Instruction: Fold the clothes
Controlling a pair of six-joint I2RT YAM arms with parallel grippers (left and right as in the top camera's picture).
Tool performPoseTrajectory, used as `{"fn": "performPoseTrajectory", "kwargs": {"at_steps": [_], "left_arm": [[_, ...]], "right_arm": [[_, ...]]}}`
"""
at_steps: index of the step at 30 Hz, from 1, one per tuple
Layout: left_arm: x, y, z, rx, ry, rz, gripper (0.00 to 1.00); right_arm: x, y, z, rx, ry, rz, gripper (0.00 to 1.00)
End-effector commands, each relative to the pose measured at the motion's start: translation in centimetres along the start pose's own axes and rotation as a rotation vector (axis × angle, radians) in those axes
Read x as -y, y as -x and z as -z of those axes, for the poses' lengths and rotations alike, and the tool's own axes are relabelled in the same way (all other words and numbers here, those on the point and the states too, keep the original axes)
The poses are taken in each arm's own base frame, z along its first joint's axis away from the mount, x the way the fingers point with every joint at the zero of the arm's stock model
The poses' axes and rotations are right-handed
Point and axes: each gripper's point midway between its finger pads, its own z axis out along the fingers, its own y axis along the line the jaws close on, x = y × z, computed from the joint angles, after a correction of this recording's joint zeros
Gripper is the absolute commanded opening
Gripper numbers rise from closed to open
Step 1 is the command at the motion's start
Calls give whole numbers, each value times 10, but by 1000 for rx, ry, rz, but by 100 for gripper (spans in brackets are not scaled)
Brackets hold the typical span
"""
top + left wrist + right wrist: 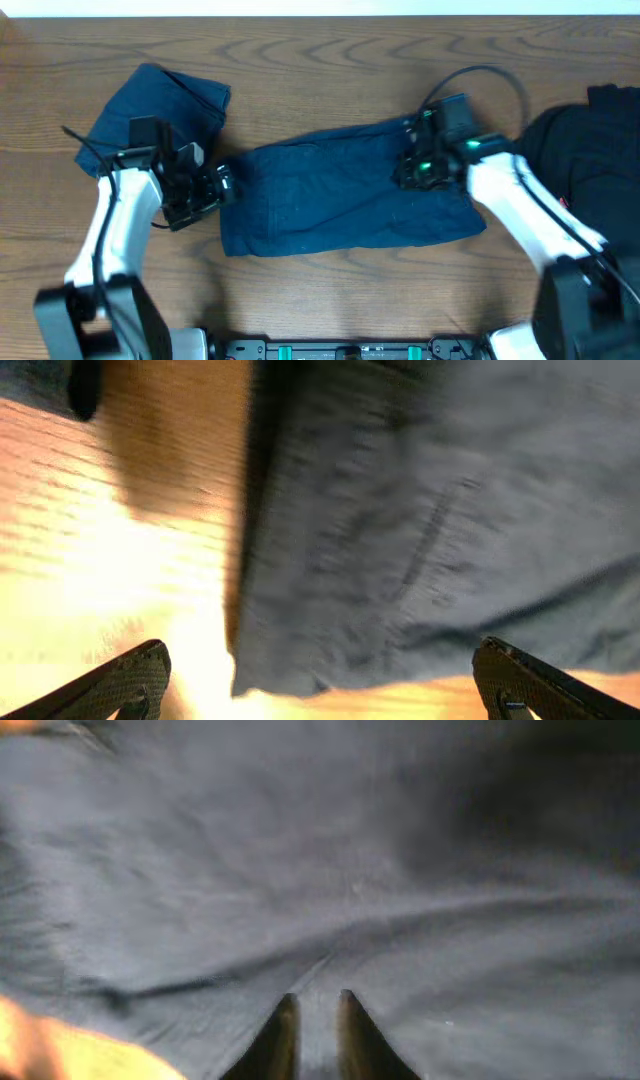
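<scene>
Dark navy shorts (340, 190) lie flat in a wide folded rectangle at the table's middle. My left gripper (222, 185) is open and empty at their left edge; in the left wrist view (320, 660) its fingers straddle a corner of the shorts (430, 530) without touching it. My right gripper (412, 170) is above the right part of the shorts. In the right wrist view its fingers (318, 1005) are nearly together, with a crease of the fabric (300, 870) running in between them. A second pair of navy shorts (165, 105) lies folded at the back left.
A dark pile of cloth (590, 130) sits at the right edge of the wooden table (320, 60). Bare wood shows in front of the shorts and along the back.
</scene>
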Motion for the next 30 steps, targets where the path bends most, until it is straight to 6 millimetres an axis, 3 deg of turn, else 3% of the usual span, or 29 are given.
{"fn": "performPoseTrajectory", "kwargs": {"at_steps": [1,6,10,19,21,24,27,30], "left_arm": [[-10,-3,-21,-80,-57,3,98],[-13,-10,-50,-193,-133,-5,98],[-10,-13,-70,-251,-196,11,97],[3,-20,-105,-302,-232,-69,73],[11,-22,-111,-304,-230,-108,63],[18,-26,-115,-312,-217,-149,39],[9,-27,-114,-324,-144,-131,19],[4,-26,-99,-338,-97,-115,15]], "right_arm": [[17,-16,-32,-72,-121,-54,1],[35,-34,-65,-167,-189,-106,1],[36,-41,-73,-205,-178,-116,1],[36,-40,-73,-200,-179,-115,1],[36,-40,-73,-199,-179,-115,1],[36,-41,-73,-201,-179,-116,1],[36,-42,-72,-206,-181,-117,1],[37,-43,-69,-208,-183,-119,1]]}}
